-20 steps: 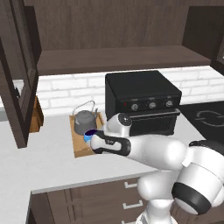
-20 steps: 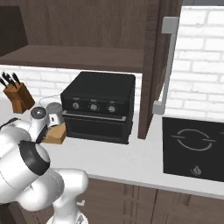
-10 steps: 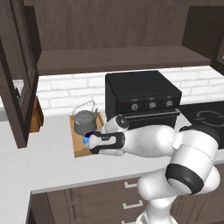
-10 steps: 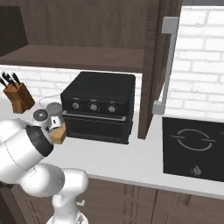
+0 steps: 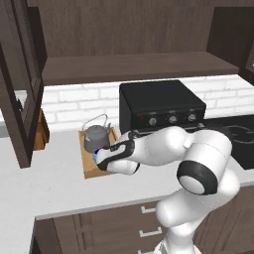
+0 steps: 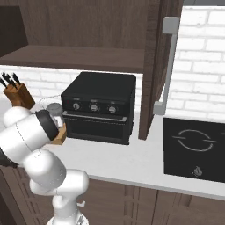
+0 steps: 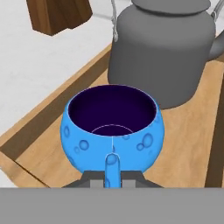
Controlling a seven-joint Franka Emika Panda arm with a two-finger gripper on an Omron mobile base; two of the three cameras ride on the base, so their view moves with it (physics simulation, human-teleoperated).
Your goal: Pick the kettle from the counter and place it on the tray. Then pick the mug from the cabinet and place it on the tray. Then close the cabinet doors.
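While the mug [image 7: 112,127] sits over the tray [image 7: 39,144], I see the fingers [image 7: 112,175] pinched on its handle.
Mug upright, blue, just in front of the kettle [image 7: 162,48], which stands on the tray; whether the mug touches the tray floor I cannot tell. Tray lies on the surface [image 5: 49,178], cabinet doors [image 5: 20,84] open.

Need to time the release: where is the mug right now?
The mug is held by its handle in the jaws over the tray, just in front of the kettle; in the left base view it sits at the tray's near end.
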